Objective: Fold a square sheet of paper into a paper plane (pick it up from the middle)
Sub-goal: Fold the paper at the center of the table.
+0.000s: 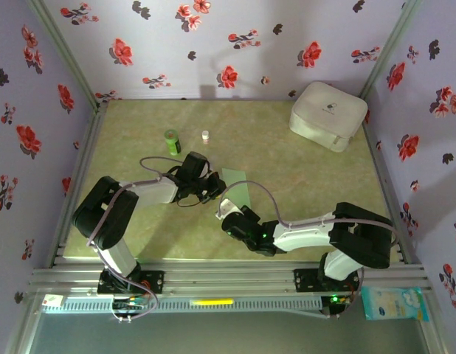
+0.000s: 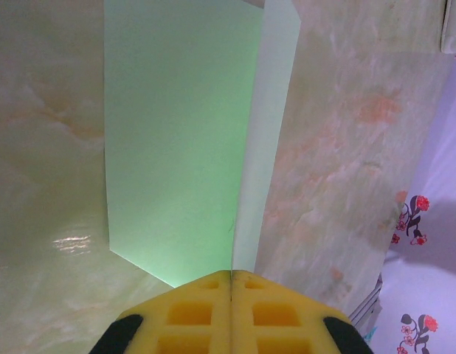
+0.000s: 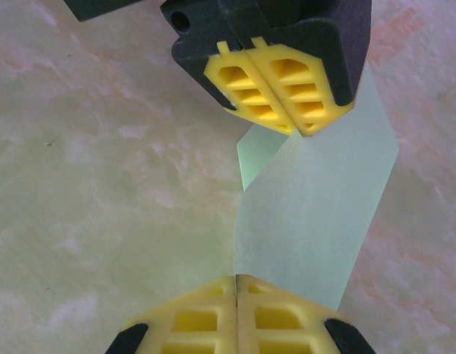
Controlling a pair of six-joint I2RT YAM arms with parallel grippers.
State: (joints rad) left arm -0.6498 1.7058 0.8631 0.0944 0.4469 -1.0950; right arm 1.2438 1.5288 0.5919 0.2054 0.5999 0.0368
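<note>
Between the arm tips, mid-table: left gripper [image 2: 232, 284], jaws pinched shut on one edge of the square sheet of paper [image 2: 176, 133]. Right gripper [image 3: 236, 286], likewise clamped close by on the same side. Sheet: held by the two, bent along one lengthwise ridge above the table [image 1: 302, 177]. Progress: early, by my judgement. Centre fold is forming at most; nose, flaps and wings outstanding. Beyond: green bottle [image 1: 172, 141], white case [image 1: 327, 114].

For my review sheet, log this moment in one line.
left gripper: shut on square sheet of paper | right gripper: shut on the same side, close by
</note>
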